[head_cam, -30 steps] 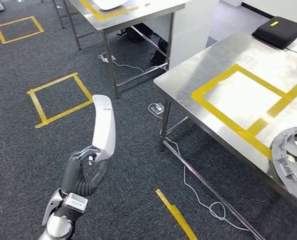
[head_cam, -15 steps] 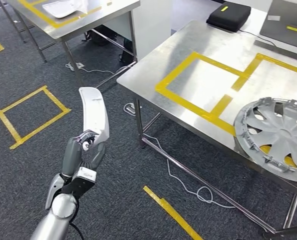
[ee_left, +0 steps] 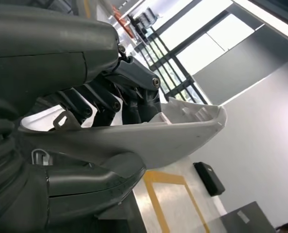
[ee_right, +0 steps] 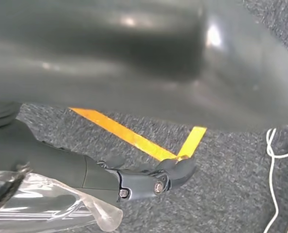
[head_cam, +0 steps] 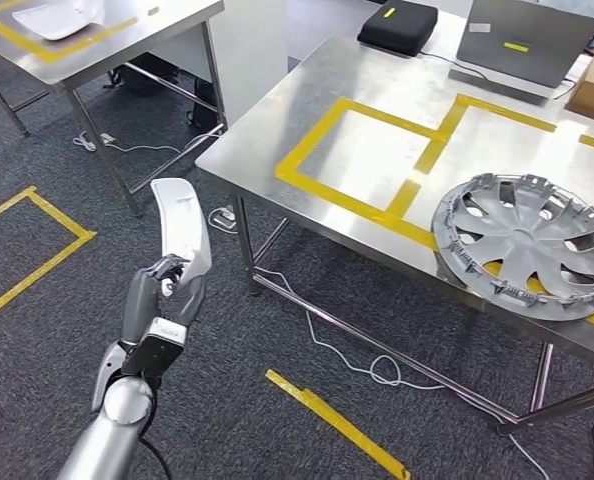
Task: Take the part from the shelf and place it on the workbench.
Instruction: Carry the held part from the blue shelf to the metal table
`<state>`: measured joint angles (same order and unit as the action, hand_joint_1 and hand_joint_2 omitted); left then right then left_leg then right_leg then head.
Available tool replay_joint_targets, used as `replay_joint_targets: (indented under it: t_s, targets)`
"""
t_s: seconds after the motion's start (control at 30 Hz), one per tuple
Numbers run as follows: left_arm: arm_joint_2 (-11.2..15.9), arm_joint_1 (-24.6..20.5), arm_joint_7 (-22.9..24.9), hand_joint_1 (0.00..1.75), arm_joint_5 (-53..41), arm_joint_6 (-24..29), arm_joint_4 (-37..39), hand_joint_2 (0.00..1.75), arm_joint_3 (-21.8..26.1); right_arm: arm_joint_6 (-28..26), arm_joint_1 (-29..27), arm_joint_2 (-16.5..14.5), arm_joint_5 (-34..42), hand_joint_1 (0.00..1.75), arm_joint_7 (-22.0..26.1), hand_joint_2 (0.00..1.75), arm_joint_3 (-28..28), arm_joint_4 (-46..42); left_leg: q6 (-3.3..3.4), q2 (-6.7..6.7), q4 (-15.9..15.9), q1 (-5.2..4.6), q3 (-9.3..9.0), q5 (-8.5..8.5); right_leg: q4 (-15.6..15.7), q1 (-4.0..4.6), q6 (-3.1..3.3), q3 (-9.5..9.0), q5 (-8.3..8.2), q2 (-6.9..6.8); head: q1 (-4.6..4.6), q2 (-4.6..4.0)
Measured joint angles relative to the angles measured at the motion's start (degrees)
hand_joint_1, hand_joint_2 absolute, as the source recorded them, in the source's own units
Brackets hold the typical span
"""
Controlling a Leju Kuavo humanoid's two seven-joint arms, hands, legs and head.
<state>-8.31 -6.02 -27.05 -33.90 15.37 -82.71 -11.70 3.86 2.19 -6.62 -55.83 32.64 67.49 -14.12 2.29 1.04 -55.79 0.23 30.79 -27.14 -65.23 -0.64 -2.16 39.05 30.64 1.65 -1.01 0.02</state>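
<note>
Since the earlier frames our whole view has swung round: the camera has turned with the body, so the workbench (head_cam: 369,75) that sat off to the right edge now lies broadly ahead of us and to the right. The things on it have not moved.

Our left hand (head_cam: 162,300) holds the white part (head_cam: 182,228), a long curved plastic shell, gripped at its lower end with the thumb on one face and the darker fingers (ee_left: 135,97) on the other. The part stands nearly upright, its long axis rising from the hand and leaning a little away from us. It is out over the carpet, well apart from the bench and not yet above it.

The relation that matters: the bench lies forward and to the right of the left hand, with the yellow taped square (head_cam: 366,160) as the nearest free marked area and the silver wheel cover (head_cam: 524,240) further right. We judge the left arm must carry the part forward and rightward, then tip its long axis down flat.

Our right hand (ee_right: 146,182) hangs low over the carpet beside a yellow floor tape (ee_right: 135,138); something clear and plastic lies against it, and we cannot tell whether it holds that.
</note>
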Motion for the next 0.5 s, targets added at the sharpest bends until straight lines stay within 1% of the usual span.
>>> replay_joint_targets:
  t_s: [0.03, 0.07, 0.1, 0.13, 0.17, 0.2, 0.23, 0.27, 0.3, 0.33, 0.4, 0.43, 0.47, 0.5]
  targets:
    - [0.0, 0.0, 0.0, 1.75, 0.3, 0.0, 0.1, 1.75, 0.2, 0.0, 0.1, 0.0, -0.1, 0.00, 0.0, 0.00, 0.0, 0.0, 0.07, -0.67, 0.0, -0.07, 0.14, 0.03, -3.9, -0.07, -0.19, 1.77, 1.77, -0.83, -0.15, 0.00]
    - [0.0, 0.0, 0.0, 1.75, 0.6, 0.1, 0.3, 1.75, 0.4, 0.1, 0.1, 0.0, -0.2, 0.00, 0.0, 0.00, 0.0, 0.0, 0.08, -1.30, -0.1, -0.14, 0.25, 0.02, -6.8, -0.12, -0.34, 2.94, 2.78, -1.22, -0.15, 0.00]
    - [0.0, 0.1, 0.0, 1.75, 0.9, 0.1, 0.4, 1.75, 0.6, 0.1, 0.1, 0.0, -0.3, 0.00, 0.0, 0.00, 0.0, 0.0, 0.08, -1.82, -0.1, -0.17, 0.31, 0.02, -7.6, -0.13, -0.47, 3.03, 2.72, -1.40, -0.16, 0.00]
    - [0.0, 0.1, 0.0, 1.75, 1.2, 0.1, 0.5, 1.75, 0.7, 0.1, 0.0, 0.0, -0.4, 0.00, 0.0, 0.00, 0.0, 0.0, 0.06, -2.23, -0.1, -0.17, 0.31, 0.01, -6.0, -0.14, -0.52, 1.82, 1.58, -1.55, -0.17, 0.00]
    - [0.0, 0.0, -0.1, 1.75, 1.3, 0.1, 0.5, 1.75, 0.8, 0.1, -0.1, 0.0, -0.5, 0.00, 0.1, 0.00, 0.0, 0.0, -0.02, -2.55, -0.2, -0.17, 0.28, -0.04, -2.3, -0.14, -0.49, -0.49, -0.23, -1.80, -0.18, 0.00]
    - [0.0, 0.0, -0.1, 1.75, 1.5, 0.1, 0.5, 1.75, 0.9, 0.1, -0.1, 0.1, -0.5, 0.00, 0.1, 0.00, 0.0, 0.0, -0.16, -2.81, -0.3, -0.21, 0.26, -0.11, 2.2, -0.09, -0.39, -3.12, -1.63, -2.22, -0.17, 0.00]
    - [0.0, -0.1, -0.1, 1.75, 1.5, 0.1, 0.5, 1.75, 1.0, 0.1, 0.0, 0.1, -0.6, 0.00, 0.1, 0.00, 0.0, 0.0, -0.38, -2.99, -0.5, -0.32, 0.31, -0.21, 5.9, 0.00, -0.14, -5.33, -2.62, -2.51, -0.16, 0.00]
    - [-0.1, -0.1, -0.2, 1.75, 1.5, 0.1, 0.5, 1.75, 1.1, 0.1, 0.0, 0.1, -0.6, 0.00, 0.1, 0.00, 0.0, 0.0, -0.65, -3.13, -0.6, -0.43, 0.39, -0.25, 8.2, 0.11, 0.15, -6.70, -3.00, -2.73, -0.13, 0.00]
    - [-0.1, -0.1, -0.2, 1.75, 1.5, 0.2, 0.5, 1.75, 1.2, 0.2, 0.0, 0.1, -0.6, 0.00, 0.2, 0.00, 0.0, 0.0, -0.93, -3.24, -0.8, -0.53, 0.47, -0.25, 9.0, 0.24, 0.47, -7.18, -2.82, -2.79, -0.11, 0.00]
    - [-0.2, -0.1, -0.3, 1.75, 1.5, 0.2, 0.5, 1.75, 1.2, 0.2, 0.0, 0.1, -0.6, 0.00, 0.2, 0.00, 0.0, 0.0, -1.20, -3.34, -0.8, -0.59, 0.52, -0.23, 9.0, 0.31, 0.82, -7.20, -2.90, -2.62, -0.09, 0.00]
    - [-0.3, -0.2, -0.3, 1.75, 1.5, 0.2, 0.5, 1.75, 1.3, 0.2, -0.1, 0.1, -0.6, 0.00, 0.2, 0.00, 0.0, 0.0, -1.82, -3.17, -1.3, -0.47, 0.70, -0.69, 9.1, 0.13, 1.49, -7.20, -3.07, -2.37, -0.05, 0.00]
    - [-0.3, -0.2, -0.3, 1.75, 1.5, 0.2, 0.5, 1.75, 1.4, 0.2, -0.1, 0.1, -0.6, 0.00, 0.2, 0.00, 0.0, 0.0, -2.16, -2.79, -2.5, -0.40, 1.22, -1.65, 9.2, 0.00, 1.85, -7.25, -3.18, -2.25, 0.01, 0.00]
    - [-0.3, -0.2, -0.3, 1.75, 1.5, 0.2, 0.5, 1.75, 1.4, 0.2, -0.1, 0.1, -0.6, 0.00, 0.2, 0.00, 0.0, 0.0, -2.49, -2.31, -5.1, -0.28, 2.33, -3.23, 9.3, -0.12, 2.16, -7.31, -3.27, -2.12, 0.09, 0.00]
    - [-0.3, -0.2, -0.4, 1.75, 1.6, 0.2, 0.6, 1.75, 1.5, 0.2, 0.0, 0.1, -0.6, 0.00, 0.2, 0.00, 0.0, 0.0, -2.74, -1.87, -8.9, -0.16, 4.00, -5.19, 9.3, -0.11, 2.34, -7.30, -3.27, -1.98, 0.16, 0.00]
